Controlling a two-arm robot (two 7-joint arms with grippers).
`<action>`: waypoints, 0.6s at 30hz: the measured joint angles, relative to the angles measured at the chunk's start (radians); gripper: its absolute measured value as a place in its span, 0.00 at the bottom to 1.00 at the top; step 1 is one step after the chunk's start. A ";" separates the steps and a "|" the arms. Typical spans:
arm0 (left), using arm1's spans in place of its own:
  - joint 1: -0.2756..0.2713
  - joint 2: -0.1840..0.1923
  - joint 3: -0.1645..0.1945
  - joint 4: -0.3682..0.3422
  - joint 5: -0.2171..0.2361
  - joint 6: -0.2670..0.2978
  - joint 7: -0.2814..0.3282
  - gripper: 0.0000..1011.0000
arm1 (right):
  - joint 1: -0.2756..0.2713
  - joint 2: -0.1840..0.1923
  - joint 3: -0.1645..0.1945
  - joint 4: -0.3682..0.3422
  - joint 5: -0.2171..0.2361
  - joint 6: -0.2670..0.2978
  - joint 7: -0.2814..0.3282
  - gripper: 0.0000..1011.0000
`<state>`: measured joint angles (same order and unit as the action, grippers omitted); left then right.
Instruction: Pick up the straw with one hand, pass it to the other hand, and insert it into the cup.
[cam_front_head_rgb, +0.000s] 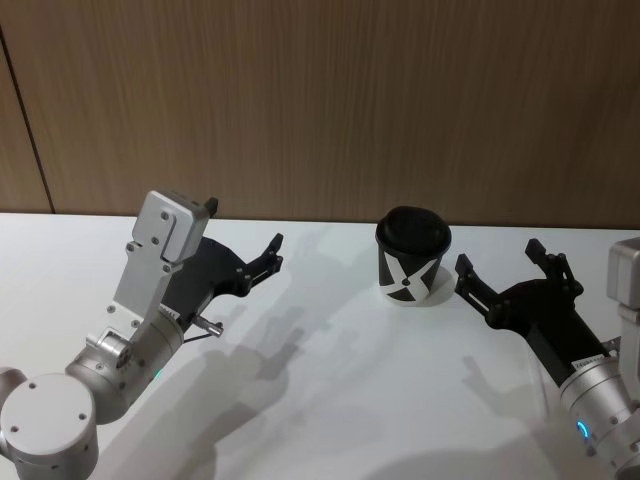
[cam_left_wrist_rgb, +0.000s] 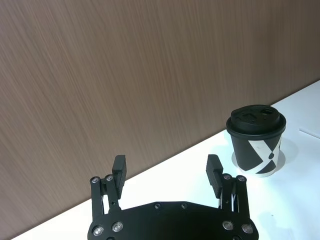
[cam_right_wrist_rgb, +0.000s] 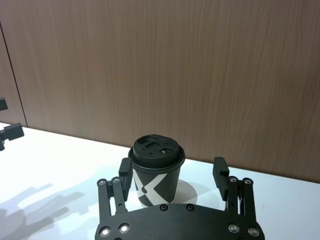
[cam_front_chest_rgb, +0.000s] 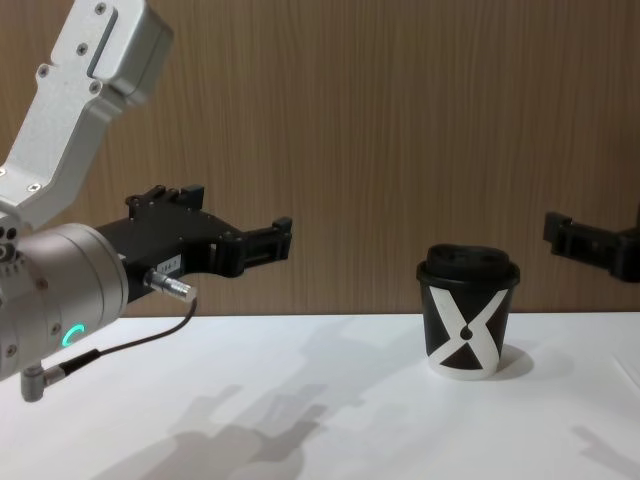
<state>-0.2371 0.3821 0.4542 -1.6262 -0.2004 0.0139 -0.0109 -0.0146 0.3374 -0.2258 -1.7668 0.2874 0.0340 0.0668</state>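
"Where are your arms just now?"

"My left gripper (cam_left_wrist_rgb: 167, 167) hangs over the left part of the white table (cam_front_head_rgb: 330, 400), its fingers released, spread wide with nothing between them, and it points toward the wooden wall (cam_front_head_rgb: 350, 100). My right gripper (cam_front_head_rgb: 499, 256) hovers at the right, raised above the table. Its fingers are spread and empty too."

"And the cup?"

"The black paper coffee cup (cam_front_head_rgb: 412, 265) stands upright on the table, right of centre on the far side near the wall, with its black lid (cam_front_head_rgb: 413, 228) on. It sits just left of my right fingers without touching them, well apart from my left ones."
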 joint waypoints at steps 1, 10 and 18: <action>0.000 0.000 0.000 0.000 0.000 0.000 0.000 0.99 | 0.000 0.000 0.000 0.000 0.000 0.000 0.000 0.99; 0.000 0.000 0.000 0.000 0.000 0.000 0.000 0.99 | 0.000 0.000 0.000 0.000 0.000 0.000 0.000 0.99; 0.000 0.000 0.000 0.000 0.000 0.000 0.000 0.99 | 0.000 0.000 0.000 0.000 0.000 0.000 0.000 0.99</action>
<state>-0.2371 0.3821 0.4543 -1.6262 -0.2003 0.0139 -0.0109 -0.0147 0.3375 -0.2258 -1.7668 0.2874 0.0341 0.0668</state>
